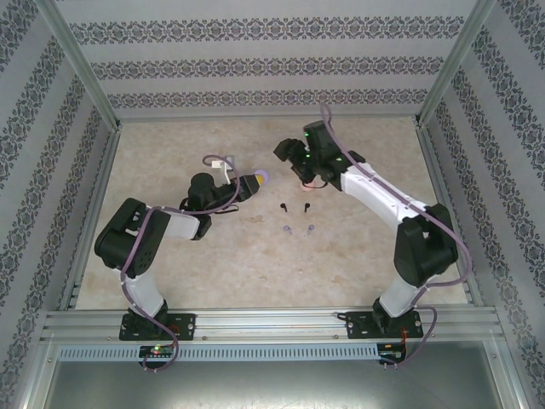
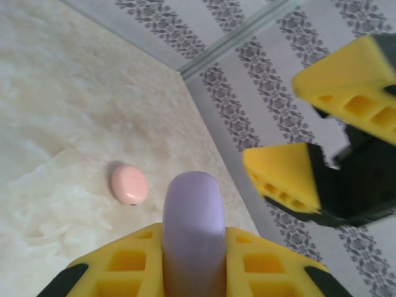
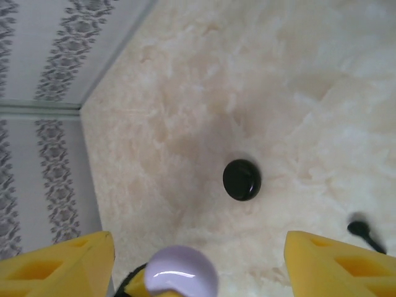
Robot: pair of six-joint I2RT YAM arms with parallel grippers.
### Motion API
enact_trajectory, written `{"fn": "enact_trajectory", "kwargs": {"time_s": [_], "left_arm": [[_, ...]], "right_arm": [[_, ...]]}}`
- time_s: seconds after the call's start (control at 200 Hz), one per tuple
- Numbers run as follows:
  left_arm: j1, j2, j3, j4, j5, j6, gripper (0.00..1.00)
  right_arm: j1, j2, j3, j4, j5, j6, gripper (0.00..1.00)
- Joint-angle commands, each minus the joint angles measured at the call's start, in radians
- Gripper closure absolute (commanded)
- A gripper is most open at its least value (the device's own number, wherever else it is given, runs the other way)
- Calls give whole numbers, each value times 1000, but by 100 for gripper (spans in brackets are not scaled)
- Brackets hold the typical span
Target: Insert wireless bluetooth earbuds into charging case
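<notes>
Clamping lilac case (image 2: 193, 210): left end effector (image 2: 193, 247) | right end effector (image 3: 198, 244) apart | marbled table (image 3: 247, 93), wallpaper (image 1: 255, 34)

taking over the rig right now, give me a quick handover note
left hand: shut on the lilac case, held up off the table; the case looks closed.
right hand: open, holding nothing, close to that case.
On the table: pink case and black case, both closed; two black earbuds and two lilac earbuds lie loose in the middle.
Done: lilac case is picked up.
Left: open it, seat the lilac earbuds, then do the other cases. No earbud looks inserted yet.
</notes>
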Motion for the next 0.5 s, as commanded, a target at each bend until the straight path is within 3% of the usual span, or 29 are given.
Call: {"fn": "enact_trajectory", "kwargs": {"time_s": [0.0,0.195,0.495], "left_arm": [[22,-46,62,-106,145,80,100],[32,-77,160,-292,292,156,100],[32,-126,203,-438,316,233,100]], "right_arm": [[-35,-33,-130,235,-241,-260,29],[-44,-74,-236,337,-390,-392,33],[-30,-77,-244,365,-411,-395,36]]}}
